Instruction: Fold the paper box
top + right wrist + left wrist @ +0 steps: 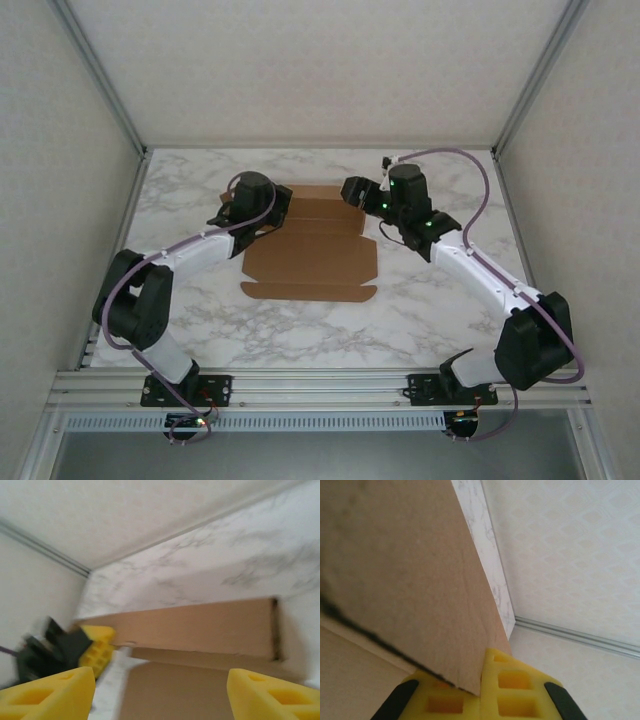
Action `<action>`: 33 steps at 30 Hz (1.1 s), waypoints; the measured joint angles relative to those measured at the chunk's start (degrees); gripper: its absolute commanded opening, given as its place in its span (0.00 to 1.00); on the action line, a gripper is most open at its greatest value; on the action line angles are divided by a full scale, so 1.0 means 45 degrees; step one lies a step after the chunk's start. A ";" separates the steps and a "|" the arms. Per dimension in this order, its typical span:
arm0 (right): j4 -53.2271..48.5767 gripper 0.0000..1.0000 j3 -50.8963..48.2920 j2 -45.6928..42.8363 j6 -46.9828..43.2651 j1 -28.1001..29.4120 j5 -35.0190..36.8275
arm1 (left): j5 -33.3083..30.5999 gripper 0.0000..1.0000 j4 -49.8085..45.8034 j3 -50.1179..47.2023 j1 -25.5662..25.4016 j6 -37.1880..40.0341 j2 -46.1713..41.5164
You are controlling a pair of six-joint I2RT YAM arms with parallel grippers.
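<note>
the left gripper (pixel 475 692) is pinched tight on a cardboard edge. in the left wrist view its yellow fingers (pixel 512 680) sit either side of a brown panel, which runs up and away from them at a slant, with no gap visible between pad and card. from overhead that gripper (pixel 262 215) is at the far left corner of the paper box (pixel 312 260).

the right gripper (pixel 160 695) is spread wide. its two yellow fingertips (pixel 50 692) sit at opposite bottom corners of the right wrist view and grip nothing, with brown card below the gap between them. overhead it (pixel 352 190) hovers by the far right corner of the box. whether it touches the card i can't tell.

the box lies mostly flat on the marble table (pixel 430 300), about midway between the left and right edges and a little toward the far edge. its big middle panel is flat, with a narrow flap along the near side. in the right wrist view a long strip (pixel 200 625) along the far side looks lifted off the table, and the left gripper's yellow finger (pixel 97 647) is at its left end.

pale walls (pixel 320 60) and a metal frame (pixel 320 385) close the table in.
</note>
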 measured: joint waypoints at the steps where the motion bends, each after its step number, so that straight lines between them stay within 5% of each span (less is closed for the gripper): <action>1: 0.0447 0.73 -0.0330 0.0019 0.0845 0.0049 -0.0146 | -0.0005 0.08 0.0160 -0.0078 -0.0034 -0.0131 0.0000; 6: 0.2676 0.78 -0.1807 0.0709 0.4867 0.0491 -0.0330 | -0.0010 0.24 0.0729 -0.0384 -0.0359 -0.0763 0.0000; 11: 0.4289 0.77 -0.1933 0.1530 0.6853 0.0631 -0.0180 | 0.0010 0.37 0.1137 -0.0622 -0.0758 -0.1098 0.0000; 22: 0.6936 0.67 -0.2327 0.3196 0.8650 0.0787 0.0772 | 0.0005 0.38 0.1622 -0.1273 -0.0811 -0.1141 -0.0092; 33: 0.9219 0.46 -0.2132 0.4906 0.9228 0.1637 0.2443 | 0.0019 0.38 0.1617 -0.1292 -0.0617 -0.1141 -0.0189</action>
